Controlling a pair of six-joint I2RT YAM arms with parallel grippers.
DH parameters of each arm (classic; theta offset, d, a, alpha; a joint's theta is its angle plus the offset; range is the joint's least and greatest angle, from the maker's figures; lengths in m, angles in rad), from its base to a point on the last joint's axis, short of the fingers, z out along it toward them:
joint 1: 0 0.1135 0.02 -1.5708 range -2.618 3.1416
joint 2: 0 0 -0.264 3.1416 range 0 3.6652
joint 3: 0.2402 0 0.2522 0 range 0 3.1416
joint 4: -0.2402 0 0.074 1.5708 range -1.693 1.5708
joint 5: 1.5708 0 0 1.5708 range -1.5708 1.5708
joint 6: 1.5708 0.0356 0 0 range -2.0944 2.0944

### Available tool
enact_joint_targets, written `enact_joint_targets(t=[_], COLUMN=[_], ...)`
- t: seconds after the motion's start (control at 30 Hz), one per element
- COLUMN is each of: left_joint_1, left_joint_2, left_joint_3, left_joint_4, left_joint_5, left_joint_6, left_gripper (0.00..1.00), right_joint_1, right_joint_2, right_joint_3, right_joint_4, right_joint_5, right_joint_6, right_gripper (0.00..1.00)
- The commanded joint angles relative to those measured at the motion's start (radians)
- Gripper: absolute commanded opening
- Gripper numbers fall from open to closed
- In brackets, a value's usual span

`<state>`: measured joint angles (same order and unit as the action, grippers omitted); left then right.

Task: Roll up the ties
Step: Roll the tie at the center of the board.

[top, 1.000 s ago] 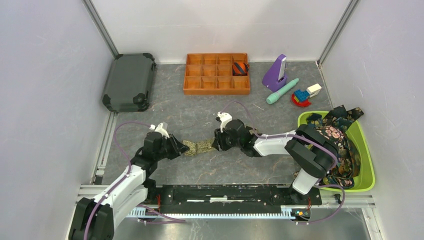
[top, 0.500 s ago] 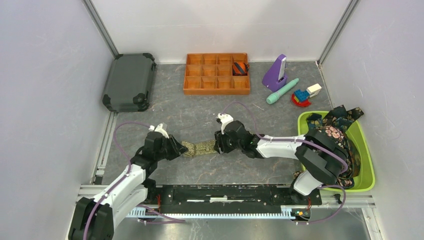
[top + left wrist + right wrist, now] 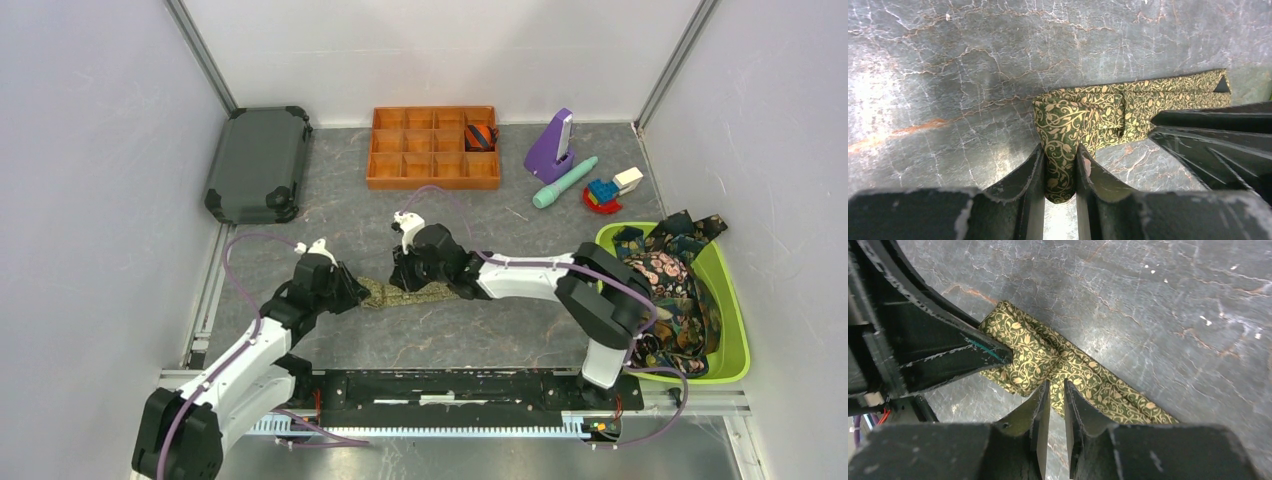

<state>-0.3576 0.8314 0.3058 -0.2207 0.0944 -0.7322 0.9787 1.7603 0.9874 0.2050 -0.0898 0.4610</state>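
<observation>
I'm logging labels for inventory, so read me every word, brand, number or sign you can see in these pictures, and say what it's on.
No readable text in any view.
Olive-green tie: only a leaf-and-vine pattern, no letters.
Dark case, orange tray, purple stand, toy blocks: too small to tell whether they carry any marking.
</observation>
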Motion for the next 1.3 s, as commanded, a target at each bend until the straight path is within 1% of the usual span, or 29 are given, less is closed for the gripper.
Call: enact_joint_targets(t=[0.0, 0.17, 0.5, 0.6, 0.83, 1.03, 1.27], left_joint_1=[-0.029, -0.068, -0.209, -0.244, -0.298, -0.329, -0.366], left_joint_2=[0.020, 0.060, 0.193, 0.231, 0.286, 0.328, 0.387], left_joint_3=[0.075, 0.118, 0.232, 0.265, 0.316, 0.355, 0.399], left_joint_4=[-0.067, -0.107, -0.193, -0.229, -0.278, -0.314, -0.352], left_joint_5=[-0.103, -0.194, -0.390, -0.450, -0.537, -0.595, -0.662], left_joint_6=[0.051, 0.057, 0.047, 0.040, 0.034, 0.035, 0.029], left_gripper=[0.14, 0.14, 0.13, 0.12, 0.12, 0.12, 0.11], right_joint_1=[0.012, 0.019, 0.026, 0.026, 0.003, -0.075, -0.138], right_joint_2=[0.080, 0.149, 0.251, 0.258, 0.174, 0.038, -0.091], right_joint_3=[0.069, 0.100, 0.175, 0.173, 0.095, -0.030, -0.152], right_joint_4=[0.053, 0.088, 0.123, 0.119, 0.103, 0.104, 0.098], right_joint_5=[-0.069, -0.109, -0.154, -0.155, -0.141, -0.141, -0.133], right_joint_6=[0.010, 0.033, 0.058, 0.055, 0.037, 0.027, 0.013], right_gripper=[0.22, 0.20, 0.19, 0.19, 0.20, 0.20, 0.21])
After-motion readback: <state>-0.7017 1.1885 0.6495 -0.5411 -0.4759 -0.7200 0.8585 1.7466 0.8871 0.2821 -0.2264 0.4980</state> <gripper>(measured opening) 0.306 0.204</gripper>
